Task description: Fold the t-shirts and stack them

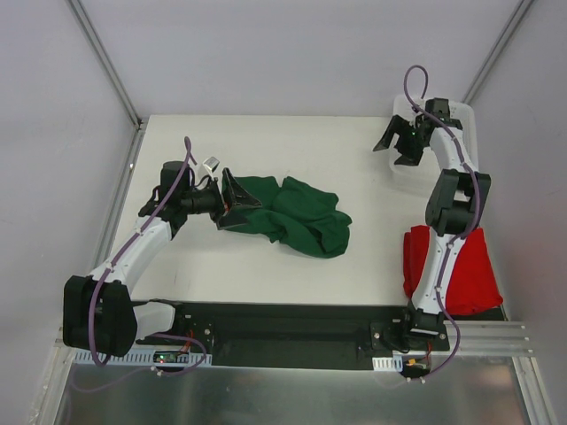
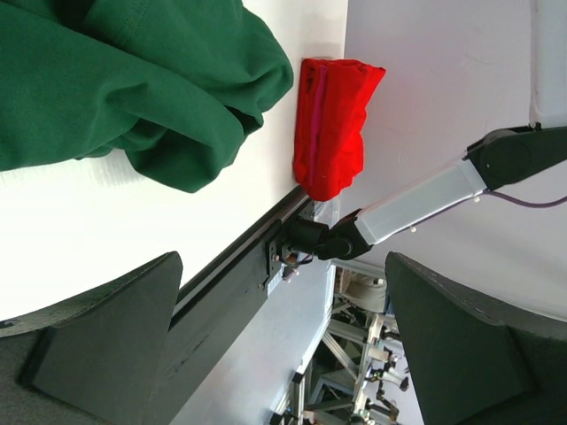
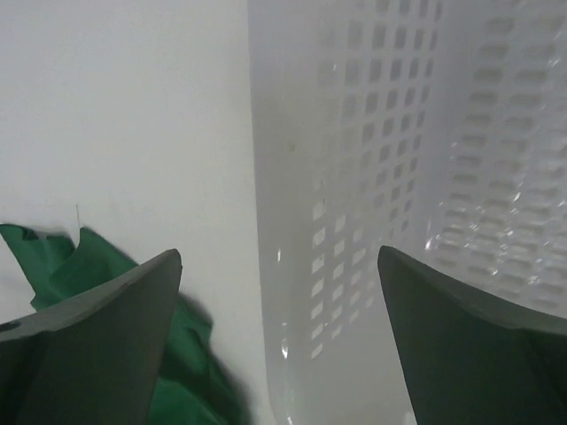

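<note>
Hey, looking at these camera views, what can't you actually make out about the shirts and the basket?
Red t-shirt: in the top view the right arm covers its left part; the left wrist view shows it only side-on.
Basket contents: the right wrist view shows only walls; in the top view the right gripper blocks it.
Green t-shirt: collar and sleeves are lost in its own bunching.

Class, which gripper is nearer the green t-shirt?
Left. The left gripper is beside the green t-shirt, at its left edge; the right gripper hovers far off, at the white basket.

Lab: white-walled enclosure (image 1: 266, 53), aluminium rails (image 1: 500, 335)
</note>
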